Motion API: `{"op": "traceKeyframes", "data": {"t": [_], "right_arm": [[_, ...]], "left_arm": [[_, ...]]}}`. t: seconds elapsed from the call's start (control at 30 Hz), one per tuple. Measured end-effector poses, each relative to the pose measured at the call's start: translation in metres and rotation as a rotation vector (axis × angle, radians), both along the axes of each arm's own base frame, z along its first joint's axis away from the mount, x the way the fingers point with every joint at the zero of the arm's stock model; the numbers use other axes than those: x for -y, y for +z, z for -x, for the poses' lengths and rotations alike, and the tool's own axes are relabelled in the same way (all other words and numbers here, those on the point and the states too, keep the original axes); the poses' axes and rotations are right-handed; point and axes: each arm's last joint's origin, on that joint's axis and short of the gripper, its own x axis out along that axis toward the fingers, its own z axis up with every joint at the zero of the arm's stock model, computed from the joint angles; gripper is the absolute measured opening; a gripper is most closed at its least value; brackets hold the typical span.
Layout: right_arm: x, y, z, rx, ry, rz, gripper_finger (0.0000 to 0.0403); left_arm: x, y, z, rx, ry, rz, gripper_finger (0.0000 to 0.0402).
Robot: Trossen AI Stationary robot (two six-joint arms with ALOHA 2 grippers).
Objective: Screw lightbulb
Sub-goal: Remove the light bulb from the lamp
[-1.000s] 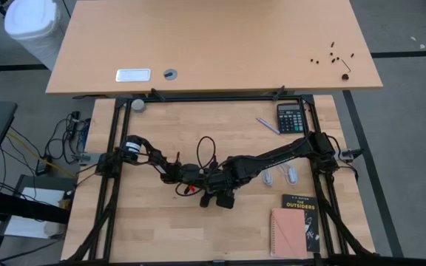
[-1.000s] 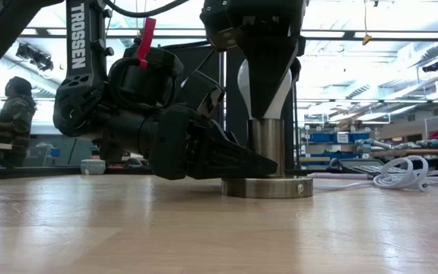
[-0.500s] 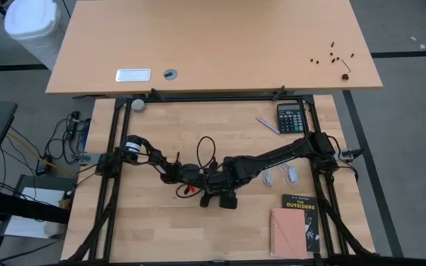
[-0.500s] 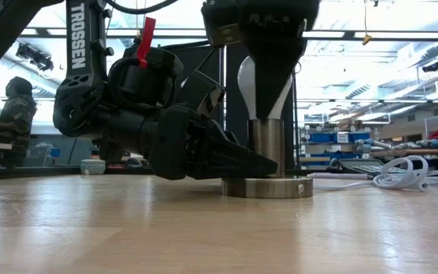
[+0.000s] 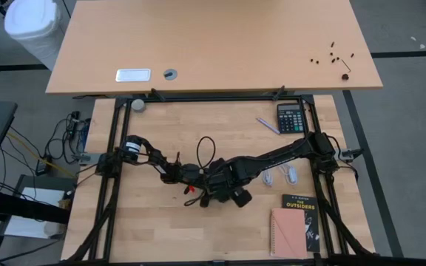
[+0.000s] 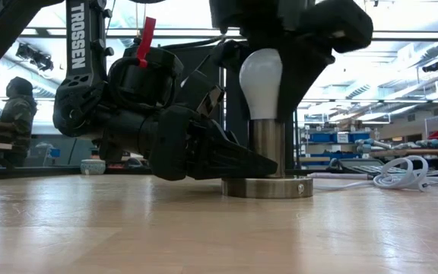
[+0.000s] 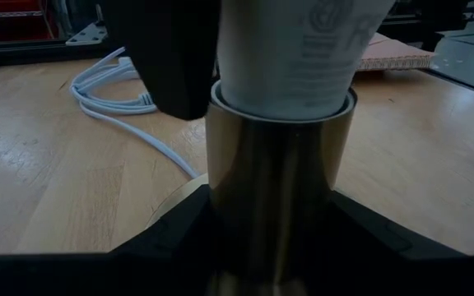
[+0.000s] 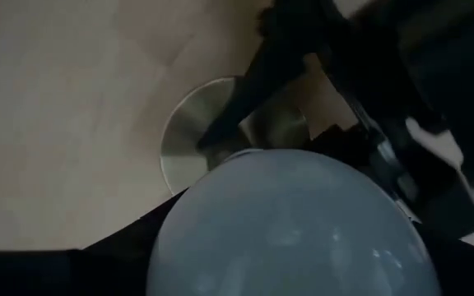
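Observation:
The white lightbulb (image 6: pixel 261 80) stands upright with its base inside the metal tube (image 6: pixel 268 144) of a socket, which rests by its round silvery disc (image 6: pixel 267 187) on the wooden table. My left gripper (image 6: pixel 242 161) reaches in level at table height and is shut on the tube. My right gripper (image 5: pixel 220 185) comes down from above and is shut on the bulb. In the right wrist view the bulb's dome (image 8: pixel 290 226) fills the foreground above the disc (image 8: pixel 192 140). In the high view both grippers hide the socket. My left gripper pinches the socket's metal tube (image 7: pixel 274 189) low down, one finger (image 7: pixel 179 234) on each side. The fingers lie level, just above the disc. The socket stands upright on the table. My right gripper holds the bulb's wide upper part (image 6: pixel 258 68) between its two fingers, which point down from above. One finger (image 7: pixel 171 57) reaches down beside the bulb to the tube's rim. The bulb stands upright in the socket.
A coiled white cord (image 6: pixel 405 173) lies on the table to the right of the socket and shows in the high view (image 5: pixel 279 176). A calculator (image 5: pixel 291 118), a pen (image 5: pixel 267 125), a book (image 5: pixel 302 214) and a pink notebook (image 5: pixel 287 233) lie at the right.
My right gripper has turned about its upright axis around the bulb: the finger that stood in front of the bulb in the low view has swung aside, and the bulb's white face now shows. My left gripper and the socket have kept still.

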Motion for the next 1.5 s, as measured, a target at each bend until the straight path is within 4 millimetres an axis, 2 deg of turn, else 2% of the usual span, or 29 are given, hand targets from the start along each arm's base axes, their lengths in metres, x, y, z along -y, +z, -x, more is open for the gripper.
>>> {"op": "traceKeyframes", "data": {"t": [0.33,0.47,0.7,0.87,1.13,1.5], "right_arm": [[0.002,0.000,0.000,-0.030,0.500,0.201,0.0266],[0.006,-0.001,-0.001,-0.032,0.538,0.238,0.0272],[0.006,0.008,-0.004,0.002,0.245,0.181,0.0280],[0.005,0.019,-0.001,-0.010,0.060,0.117,0.0311],[-0.005,0.031,0.005,-0.022,-0.099,0.086,0.0362],[0.007,0.036,0.000,-0.016,-0.863,-0.155,0.0374]], "left_arm": [[0.000,0.000,0.000,0.001,0.000,-0.004,0.0198],[0.000,0.000,0.000,0.001,-0.004,-0.002,0.0198],[0.001,0.000,0.000,0.008,-0.017,-0.013,0.0198],[0.000,0.000,0.000,0.005,-0.004,-0.009,0.0198],[0.000,0.000,0.000,0.001,0.000,-0.007,0.0198],[0.000,-0.001,0.000,-0.009,-0.001,-0.006,0.0198]]}}
